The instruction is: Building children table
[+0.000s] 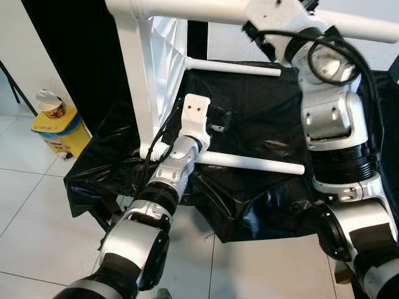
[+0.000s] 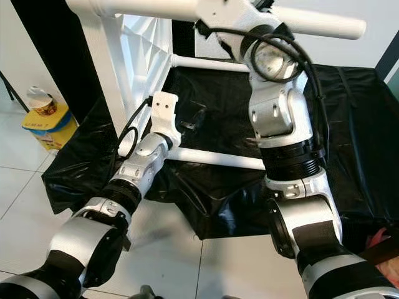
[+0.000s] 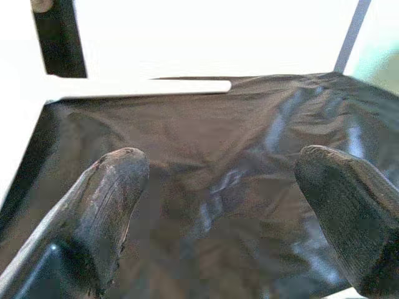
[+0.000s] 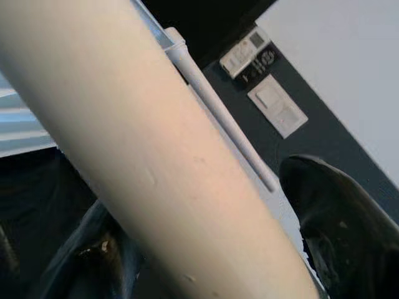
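Head views: white table frame (image 1: pixel 140 81) on its side over black plastic sheet (image 1: pixel 262 124); right gripper (image 2: pixel 215 15) at top leg (image 2: pixel 312 23).
Left wrist: left gripper (image 3: pixel 221 187) fingers spread, empty.
Right wrist: fingers (image 4: pixel 336 224) straddle leg, clamp unclear.
Risk: loose hold, frame tips.

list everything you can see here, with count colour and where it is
table frame: 1, white, standing on the black sheet, thick top tube overhead
lower rails: 2, white, sticking out from the frame over the sheet
sheet: 1, black, glossy, draped over a raised surface
bin: 1, yellow, on the tiled floor at far left
cup: 1, patterned, on the bin
left gripper: fingers open above the sheet
right gripper: around the top tube, raised high
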Robot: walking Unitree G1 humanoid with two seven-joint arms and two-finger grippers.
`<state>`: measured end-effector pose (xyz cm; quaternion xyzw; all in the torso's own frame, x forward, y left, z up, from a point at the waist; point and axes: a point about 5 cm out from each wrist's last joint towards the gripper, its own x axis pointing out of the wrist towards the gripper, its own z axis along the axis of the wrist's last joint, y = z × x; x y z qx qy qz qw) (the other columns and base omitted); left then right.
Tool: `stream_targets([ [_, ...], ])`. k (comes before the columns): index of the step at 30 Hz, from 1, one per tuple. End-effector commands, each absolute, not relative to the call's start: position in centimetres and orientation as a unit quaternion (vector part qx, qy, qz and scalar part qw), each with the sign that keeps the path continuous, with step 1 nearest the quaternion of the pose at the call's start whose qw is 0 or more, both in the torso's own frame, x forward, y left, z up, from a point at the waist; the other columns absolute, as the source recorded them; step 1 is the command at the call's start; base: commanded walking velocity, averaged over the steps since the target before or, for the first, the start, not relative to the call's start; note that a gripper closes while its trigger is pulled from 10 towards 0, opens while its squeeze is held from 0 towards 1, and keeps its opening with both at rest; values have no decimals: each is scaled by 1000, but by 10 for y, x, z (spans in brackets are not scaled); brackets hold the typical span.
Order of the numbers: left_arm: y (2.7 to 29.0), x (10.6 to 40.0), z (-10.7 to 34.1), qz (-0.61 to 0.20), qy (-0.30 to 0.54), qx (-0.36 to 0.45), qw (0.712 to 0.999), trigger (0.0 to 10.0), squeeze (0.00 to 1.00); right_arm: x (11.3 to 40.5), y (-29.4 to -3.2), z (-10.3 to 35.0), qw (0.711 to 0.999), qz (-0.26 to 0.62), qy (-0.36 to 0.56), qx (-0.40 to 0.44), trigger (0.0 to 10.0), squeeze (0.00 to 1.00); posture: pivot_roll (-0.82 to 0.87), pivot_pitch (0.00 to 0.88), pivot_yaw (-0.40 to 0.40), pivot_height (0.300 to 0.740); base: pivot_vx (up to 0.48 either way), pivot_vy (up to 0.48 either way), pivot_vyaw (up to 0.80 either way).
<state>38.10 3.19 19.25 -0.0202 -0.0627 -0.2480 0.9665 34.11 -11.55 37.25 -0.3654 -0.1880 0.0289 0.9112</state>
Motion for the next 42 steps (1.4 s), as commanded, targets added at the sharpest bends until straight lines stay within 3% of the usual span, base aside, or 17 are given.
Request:
stream_targets([
  [1, 29, 383, 195, -227, -66, -12, 972, 10000, 0, 336, -138, 389, 956, 16, -193, -219, 10000, 0, -132, 16, 7, 740, 0, 0, 0],
  [7, 25, 385, 191, -221, -51, 10, 974, 10000, 0, 331, -154, 400, 974, 6, -193, -118, 10000, 0, -142, 17, 12, 740, 0, 0, 0],
  [9, 20, 386, 198, -203, -52, 28, 977, 10000, 0, 323, -165, 408, 977, 8, -208, -38, 10000, 0, -147, 16, 15, 740, 0, 0, 0],
  [15, 18, 388, 212, -189, -69, 36, 979, 10000, 0, 317, -172, 412, 976, 12, -218, 15, 10000, 0, -147, 17, 14, 740, 0, 0, 0],
  [17, 16, 390, 228, -184, -88, 29, 979, 10000, 0, 313, -178, 412, 974, 12, -222, 42, 10000, 0, -140, 17, 13, 740, 0, 0, 0],
  [19, 7, 387, 278, -203, -163, 7, 965, 10000, 0, 306, -198, 399, 970, -4, -229, 85, 10000, 0, -134, 15, 18, 740, 0, 0, 0],
  [26, -6, 373, 309, -247, -226, 5, 942, 10000, 0, 298, -221, 356, 967, -52, -228, 101, 10000, 0, -136, 19, 41, 740, 0, 0, 0],
  [32, -17, 365, 296, -294, -212, 18, 932, 10000, 0, 285, -233, 299, 967, -69, -222, 108, 10000, 0, -124, 37, 68, 740, 0, 0, 0],
  [42, -16, 350, 264, -366, -169, 24, 915, 10000, 0, 290, -232, 276, 965, -77, -215, 132, 10000, 0, -107, 49, 71, 740, 0, 0, 0],
])
